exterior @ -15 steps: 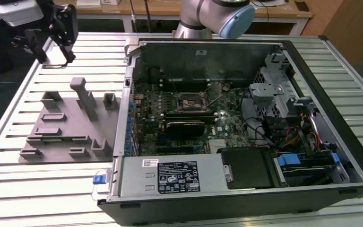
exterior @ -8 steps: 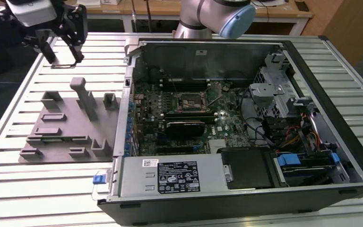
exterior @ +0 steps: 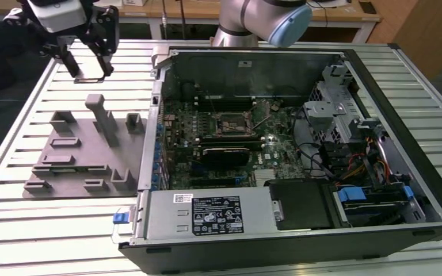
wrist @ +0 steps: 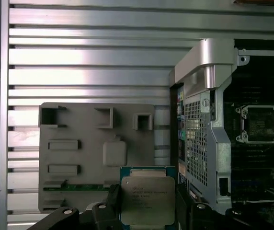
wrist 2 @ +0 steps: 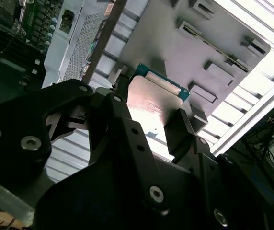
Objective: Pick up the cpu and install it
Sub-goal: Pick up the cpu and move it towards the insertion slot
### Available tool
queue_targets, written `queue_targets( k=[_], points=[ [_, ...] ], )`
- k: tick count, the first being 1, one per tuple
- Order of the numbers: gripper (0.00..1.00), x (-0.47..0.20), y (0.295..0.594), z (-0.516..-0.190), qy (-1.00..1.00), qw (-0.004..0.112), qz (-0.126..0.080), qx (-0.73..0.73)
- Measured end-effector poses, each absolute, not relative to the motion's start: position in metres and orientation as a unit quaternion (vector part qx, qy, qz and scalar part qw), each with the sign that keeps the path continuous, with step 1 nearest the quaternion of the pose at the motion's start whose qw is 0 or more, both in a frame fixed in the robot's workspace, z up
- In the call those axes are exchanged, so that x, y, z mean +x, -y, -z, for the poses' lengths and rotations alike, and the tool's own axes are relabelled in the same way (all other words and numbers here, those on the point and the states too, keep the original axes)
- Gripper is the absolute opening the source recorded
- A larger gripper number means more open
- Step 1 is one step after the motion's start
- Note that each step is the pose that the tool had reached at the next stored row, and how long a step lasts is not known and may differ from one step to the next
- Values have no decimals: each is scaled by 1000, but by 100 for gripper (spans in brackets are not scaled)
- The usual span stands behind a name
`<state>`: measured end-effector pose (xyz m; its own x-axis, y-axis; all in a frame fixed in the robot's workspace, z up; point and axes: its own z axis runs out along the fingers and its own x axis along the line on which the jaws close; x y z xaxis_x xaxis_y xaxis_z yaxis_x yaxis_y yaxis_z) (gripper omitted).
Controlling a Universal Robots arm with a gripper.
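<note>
Gripper [wrist: 148, 207] clamps cpu [wrist: 148, 200] by two opposite edges, raised near fixture [wrist: 79, 158], beside case [wrist: 204, 120]. Fingers hide the cpu's flanks in both wrist views. Exterior view: cpu barely discernible. First wrist view shows socket [wrist: 261, 123].

One cpu [wrist: 148, 200], one grey fixture [wrist: 89, 163], one open computer case [exterior: 244, 72], one socket [exterior: 235, 123], one robot arm [exterior: 259, 23].

cpu [wrist: 148, 194] | flat square, silvery top, teal rim | clamped by opposite edges in pincer [wrist: 147, 200]
</note>
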<state>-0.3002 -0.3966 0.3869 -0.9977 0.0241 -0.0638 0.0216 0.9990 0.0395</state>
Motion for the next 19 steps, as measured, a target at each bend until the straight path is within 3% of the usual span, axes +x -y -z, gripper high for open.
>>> queue_targets(
  k=[19],
  points=[
    [55, -257, 397, -387, -999, 32, -19, 11]
  ],
)
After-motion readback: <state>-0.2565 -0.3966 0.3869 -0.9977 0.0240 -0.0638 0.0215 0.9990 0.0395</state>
